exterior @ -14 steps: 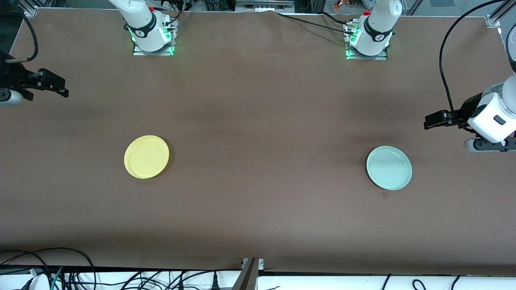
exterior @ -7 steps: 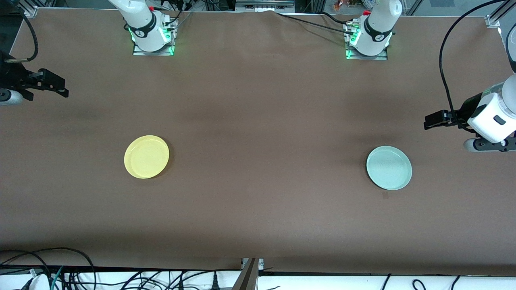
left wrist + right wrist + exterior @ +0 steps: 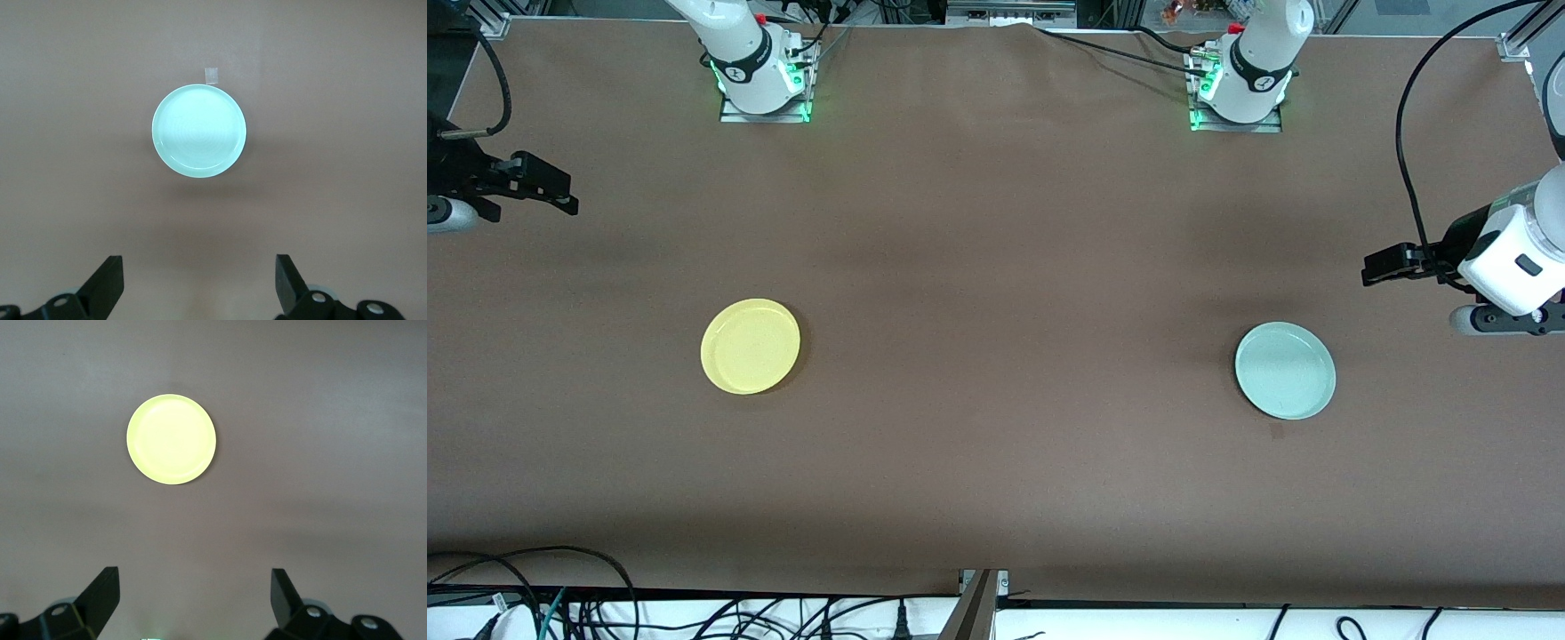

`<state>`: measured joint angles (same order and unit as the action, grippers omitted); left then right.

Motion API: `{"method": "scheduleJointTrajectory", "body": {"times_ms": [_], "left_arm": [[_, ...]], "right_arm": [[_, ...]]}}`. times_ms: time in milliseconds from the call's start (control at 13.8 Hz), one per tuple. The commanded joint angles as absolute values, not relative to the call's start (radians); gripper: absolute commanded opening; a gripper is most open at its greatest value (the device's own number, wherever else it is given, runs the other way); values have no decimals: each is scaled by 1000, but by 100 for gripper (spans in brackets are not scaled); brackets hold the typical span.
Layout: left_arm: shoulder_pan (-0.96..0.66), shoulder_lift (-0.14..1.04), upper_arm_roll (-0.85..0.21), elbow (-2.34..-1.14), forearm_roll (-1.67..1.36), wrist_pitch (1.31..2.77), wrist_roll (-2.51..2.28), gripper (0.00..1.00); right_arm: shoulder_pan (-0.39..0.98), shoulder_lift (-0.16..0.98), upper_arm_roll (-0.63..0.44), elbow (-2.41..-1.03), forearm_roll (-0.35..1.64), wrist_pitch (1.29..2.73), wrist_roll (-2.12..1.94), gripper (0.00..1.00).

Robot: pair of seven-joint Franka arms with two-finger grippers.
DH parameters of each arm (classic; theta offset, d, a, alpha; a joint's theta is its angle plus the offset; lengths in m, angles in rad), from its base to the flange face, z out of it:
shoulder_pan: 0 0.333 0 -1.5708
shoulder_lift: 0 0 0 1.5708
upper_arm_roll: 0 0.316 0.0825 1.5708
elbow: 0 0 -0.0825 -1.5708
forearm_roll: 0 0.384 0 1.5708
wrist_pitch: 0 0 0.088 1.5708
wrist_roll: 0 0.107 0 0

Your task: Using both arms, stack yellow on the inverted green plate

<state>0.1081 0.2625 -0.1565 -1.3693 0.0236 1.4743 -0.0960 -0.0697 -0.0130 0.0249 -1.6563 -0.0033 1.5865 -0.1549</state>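
Note:
The yellow plate lies flat on the brown table toward the right arm's end, hollow side up; it also shows in the right wrist view. The pale green plate lies flat toward the left arm's end, its rim up as far as I can see, with faint rings on its face. My left gripper hangs open and empty above the table's end, apart from the green plate. My right gripper hangs open and empty high over its own end, away from the yellow plate.
A small tape mark sits on the table just beside the green plate, nearer the front camera. The two arm bases stand at the table's back edge. Cables run below the front edge.

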Motion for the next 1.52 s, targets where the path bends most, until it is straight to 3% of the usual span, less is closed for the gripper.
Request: {"method": "scheduleJointTrajectory", "body": {"times_ms": [0,1014,1448], "left_arm": [[110,279,-158,-1336,-9,1465,-77,100],[103,284,-160,-1335,-8,1468,-77,100],[170,406,-153,-1338,0,1491,-5,100]], "right_arm": [[-66,-6,23,-1634,11,1566,-146,100],[-66,-8,21,-1634,11,1548,-147,100],[-66,-6,21,-1634,12,1548,-147,100]]}}
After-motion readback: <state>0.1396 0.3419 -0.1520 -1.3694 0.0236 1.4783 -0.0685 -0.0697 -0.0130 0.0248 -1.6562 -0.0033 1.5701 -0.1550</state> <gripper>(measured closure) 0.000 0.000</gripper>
